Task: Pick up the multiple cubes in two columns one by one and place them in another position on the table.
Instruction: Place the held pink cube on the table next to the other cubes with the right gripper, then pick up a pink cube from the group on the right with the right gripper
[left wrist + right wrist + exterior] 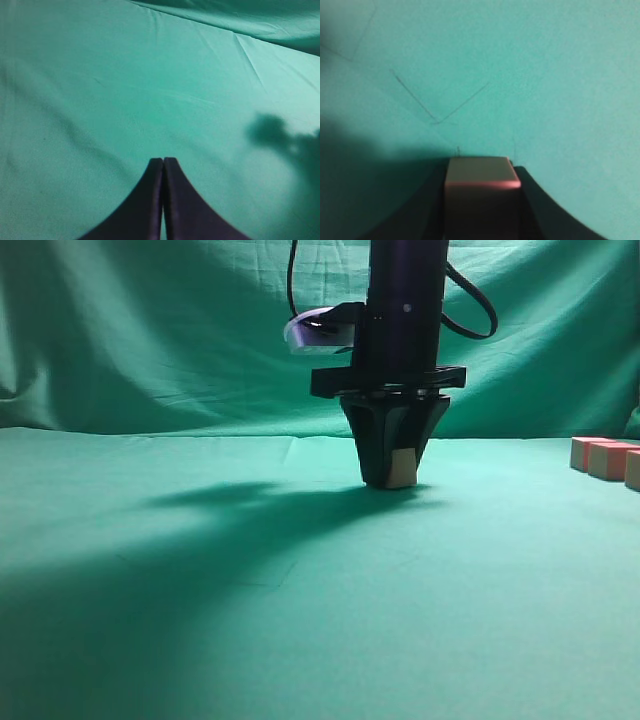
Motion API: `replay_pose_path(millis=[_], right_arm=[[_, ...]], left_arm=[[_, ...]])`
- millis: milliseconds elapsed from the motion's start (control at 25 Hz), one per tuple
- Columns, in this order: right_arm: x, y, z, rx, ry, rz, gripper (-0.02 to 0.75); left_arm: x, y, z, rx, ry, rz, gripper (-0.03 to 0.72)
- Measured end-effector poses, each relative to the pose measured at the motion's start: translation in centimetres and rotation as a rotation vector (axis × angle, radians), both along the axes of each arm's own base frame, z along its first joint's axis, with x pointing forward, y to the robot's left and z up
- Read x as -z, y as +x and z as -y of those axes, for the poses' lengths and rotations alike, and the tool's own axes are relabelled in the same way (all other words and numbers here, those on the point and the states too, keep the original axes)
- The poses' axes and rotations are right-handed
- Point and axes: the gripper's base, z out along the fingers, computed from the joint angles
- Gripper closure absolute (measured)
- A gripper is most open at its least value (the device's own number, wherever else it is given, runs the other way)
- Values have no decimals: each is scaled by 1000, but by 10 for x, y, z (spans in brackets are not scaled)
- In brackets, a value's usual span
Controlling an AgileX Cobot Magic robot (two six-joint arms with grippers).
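1. Nearest the exterior camera there is only the table (200,640), a broad stretch of green cloth lying partly in shadow toward its near edge.

2. Mid-table now, and here is the action: the right gripper (392,480) points straight down, its dark fingers (372,455) clamped around one cube (403,469). The cube's pale tan side shows between the tips, its lower edge right at the cloth (touching or just clear of it, too close to call from this angle).

3. The right wrist view confirms the grip: the same cube (481,192) sits wedged between the two black fingers (545,210), one on each side, its pink-lit edge facing the camera. Bare cloth with faint crease lines (437,107) spreads out beyond it.

4. Further back and off toward the right edge of the table, three more cubes (607,458) stand in a tight row, salmon faces, touching or nearly so; the last one is cut off by the frame. They are well apart from the gripper and its load.

5. The left gripper (163,162), seen only from its own wrist camera, has its two dark fingers (145,200) pressed together tip to tip, nothing between them. It hangs over plain green cloth, no cube near it (just a shadow (285,137) off to the right).

6. Farthest back, the wrinkled green backdrop (150,330) rises behind the table's far edge.
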Motion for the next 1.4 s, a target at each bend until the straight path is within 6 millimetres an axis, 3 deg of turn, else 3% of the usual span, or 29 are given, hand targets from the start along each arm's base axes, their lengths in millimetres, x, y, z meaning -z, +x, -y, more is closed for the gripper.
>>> replay_pose_path(millis=[40,280,360,480,520,720,800,1000,1200,1240,1360,1400], right_arm=[[0,0,0,0,0,0,474],[1,0,0,4,-3,-7,151],[1,-1,0,4,-5,-10,85],[0,-2,1,6,-18,-29,93],[-2,-2,2,6,-23,-35,50],[-28,6,0,3,-28,12,67],[-44,12,-3,14,0,60,123],[-93,5,1,35,55,152,117],[-172,-23,17,59,149,297,117],[-188,-31,21,71,171,327,164],[-230,-55,37,104,211,414,173],[-242,-64,45,123,217,439,217]], left_arm=[[0,0,0,0,0,0,688],[0,0,0,0,0,0,688],[0,0,0,0,0,0,688],[0,0,0,0,0,0,688],[0,0,0,0,0,0,688],[0,0,0,0,0,0,688],[0,0,0,0,0,0,688],[0,0,0,0,0,0,688],[0,0,0,0,0,0,688],[0,0,0,0,0,0,688],[0,0,0,0,0,0,688],[0,0,0,0,0,0,688]])
